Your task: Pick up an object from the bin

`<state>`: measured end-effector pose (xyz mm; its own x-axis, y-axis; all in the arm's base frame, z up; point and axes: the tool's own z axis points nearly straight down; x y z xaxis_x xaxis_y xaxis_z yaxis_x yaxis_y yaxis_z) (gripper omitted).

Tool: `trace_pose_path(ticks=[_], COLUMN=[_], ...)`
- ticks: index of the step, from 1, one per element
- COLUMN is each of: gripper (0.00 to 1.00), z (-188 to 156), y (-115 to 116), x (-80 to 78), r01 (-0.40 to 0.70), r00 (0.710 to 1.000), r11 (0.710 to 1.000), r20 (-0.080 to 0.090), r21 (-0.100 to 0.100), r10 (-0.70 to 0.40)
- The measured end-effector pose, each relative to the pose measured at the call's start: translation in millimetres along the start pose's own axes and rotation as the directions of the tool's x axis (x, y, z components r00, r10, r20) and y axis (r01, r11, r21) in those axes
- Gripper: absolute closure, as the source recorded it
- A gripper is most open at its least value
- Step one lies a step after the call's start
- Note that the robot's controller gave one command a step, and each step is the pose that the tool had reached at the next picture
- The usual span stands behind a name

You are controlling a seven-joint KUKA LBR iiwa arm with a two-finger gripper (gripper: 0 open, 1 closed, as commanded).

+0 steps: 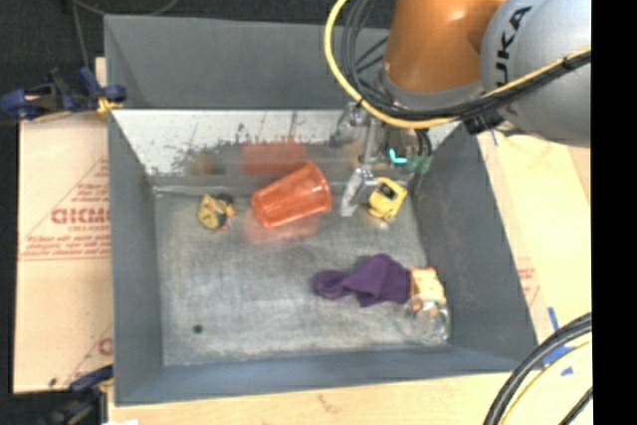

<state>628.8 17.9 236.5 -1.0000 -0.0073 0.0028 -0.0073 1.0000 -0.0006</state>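
My gripper point(352, 197) hangs low at the back of the bin, under the arm's orange cover. It sits between an orange plastic cup point(291, 197), lying on its side to its left, and a small yellow and black tape measure point(384, 201), close against its right side. Whether it touches either one I cannot tell. Nothing shows held in it.
A purple cloth point(366, 281) lies crumpled at the front right, with a clear thing with a tan cap point(428, 306) beside it in the corner. A small yellow and dark toy point(214, 211) lies at the back left. The arm and its cables overhang the back right.
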Motion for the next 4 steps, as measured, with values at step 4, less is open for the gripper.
trace_pose_path(ticks=[4], gripper=[0.0], z=[123.1], y=[24.9], x=[-26.1], r01=[0.324], r00=[0.945], r11=[0.946], r20=[0.037], r21=[0.008], r10=[-0.324])
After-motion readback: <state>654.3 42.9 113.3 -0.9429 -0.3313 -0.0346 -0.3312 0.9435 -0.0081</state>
